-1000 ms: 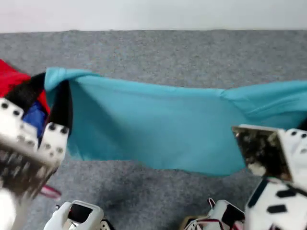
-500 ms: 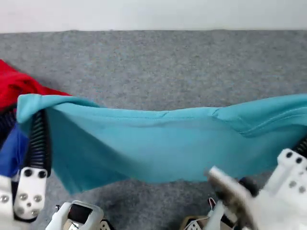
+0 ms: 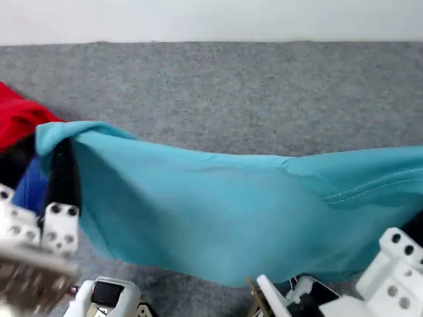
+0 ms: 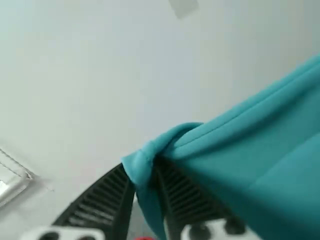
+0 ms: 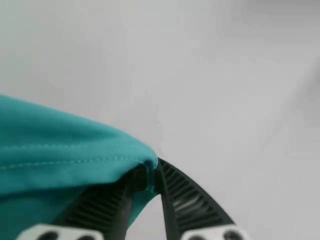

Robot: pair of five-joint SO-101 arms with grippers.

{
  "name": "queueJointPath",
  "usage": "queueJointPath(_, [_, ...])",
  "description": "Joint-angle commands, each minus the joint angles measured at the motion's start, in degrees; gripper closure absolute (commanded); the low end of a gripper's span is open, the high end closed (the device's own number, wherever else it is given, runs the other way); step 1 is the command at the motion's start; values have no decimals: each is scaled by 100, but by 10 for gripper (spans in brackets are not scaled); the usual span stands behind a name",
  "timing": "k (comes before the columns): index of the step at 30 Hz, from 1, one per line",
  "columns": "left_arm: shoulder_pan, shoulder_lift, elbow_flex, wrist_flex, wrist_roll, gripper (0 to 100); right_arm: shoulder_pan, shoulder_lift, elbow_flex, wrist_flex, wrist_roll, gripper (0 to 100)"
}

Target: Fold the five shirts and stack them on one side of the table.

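Across the grey felt worktop (image 3: 218, 86) a large teal cotton shirt (image 3: 211, 205) hangs stretched in the air between both arms. Its lower edge sags toward the near side and is clear of the surface, as far as I can judge. At far left lies a crumpled red garment (image 3: 16, 119) with a blue garment (image 3: 30, 191) just beside it, partly behind the left arm. At that end the left hand (image 4: 142, 175) is pinched tight on a bunched corner of the teal shirt. At the opposite end the right hand (image 5: 147, 172) is closed on the stitched hem, with only a thin bite of cloth in its grip.

Risks, as judged:
- The right grip looks shallow, so a sharp tug or fast swing could pull the hem free and drop that end in a heap.
- Uneven lowering would lay the shirt skewed or creased.
- The left corner hangs near the red and blue garments, so setting it down there could drape over or drag them.
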Motion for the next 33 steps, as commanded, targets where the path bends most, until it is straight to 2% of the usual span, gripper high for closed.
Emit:
queueJointPath(1, [-9, 0, 356, 97, -62, 986, 66, 75, -105, -180, 53, 988])
queueJointPath(12, [-35, -62, -347, 105, -62, 986, 66, 13, -114, -110, 185, 988])
queueJointPath(18, [-35, -536, -136, 105, -158, 986, 66, -13, -114, -110, 281, 988])
queueJointPath(24, [-44, -941, 567, 97, -440, 986, 57, -92, -26, 242, 290, 988])
queueJointPath(28, [-44, -949, 1182, 62, -448, 986, 48, -4, 527, 444, 264, 988])
queueJointPath(33, [-44, -958, 2404, -809, -457, 986, -286, 75, 1451, 426, 264, 988])
